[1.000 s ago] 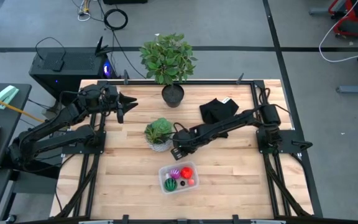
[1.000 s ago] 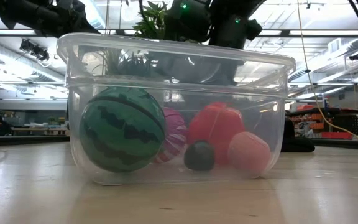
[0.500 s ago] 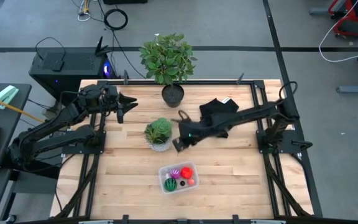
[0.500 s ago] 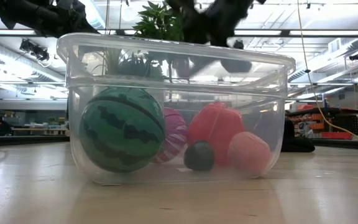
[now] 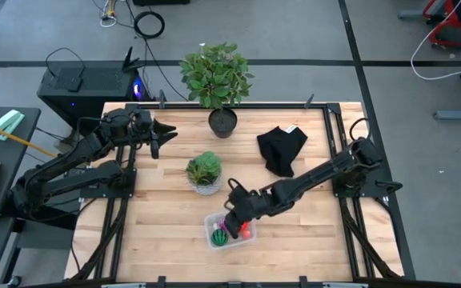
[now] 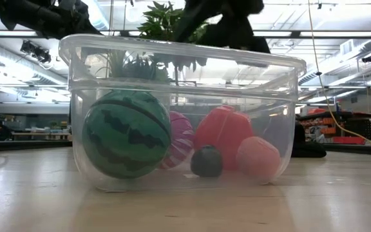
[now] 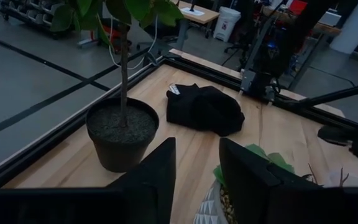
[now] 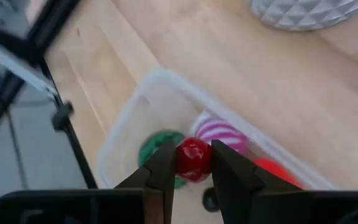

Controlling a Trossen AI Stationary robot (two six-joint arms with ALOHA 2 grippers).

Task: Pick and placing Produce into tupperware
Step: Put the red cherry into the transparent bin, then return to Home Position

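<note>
A: Where is the tupperware [image 5: 229,230]?
B: On the wooden tabletop [image 5: 294,224], in front of the small white-potted plant [image 5: 205,174] and near the front edge.

A: What lies inside the tupperware?
B: The low view shows a green striped ball [image 6: 127,133] at one end, then a purple striped piece [image 6: 180,140], a red piece [image 6: 224,131], a tiny dark piece [image 6: 207,161] and a pink-red piece [image 6: 258,158] at the other end.

A: And the right gripper [image 8: 190,177]?
B: It hangs directly above the tupperware, its fingers clamped on a small red produce piece [image 8: 193,158]. In its wrist view the piece sits between the two fingers, over the green ball and the purple piece.

A: The left gripper [image 7: 196,168]?
B: Well away from the tupperware, by the tabletop's back left corner, its fingers parted and empty, facing the dark-potted plant [image 7: 122,132].

A: Anything else near the tupperware?
B: A black cloth [image 5: 282,147] lies beyond it, toward the back right of the tabletop.
</note>
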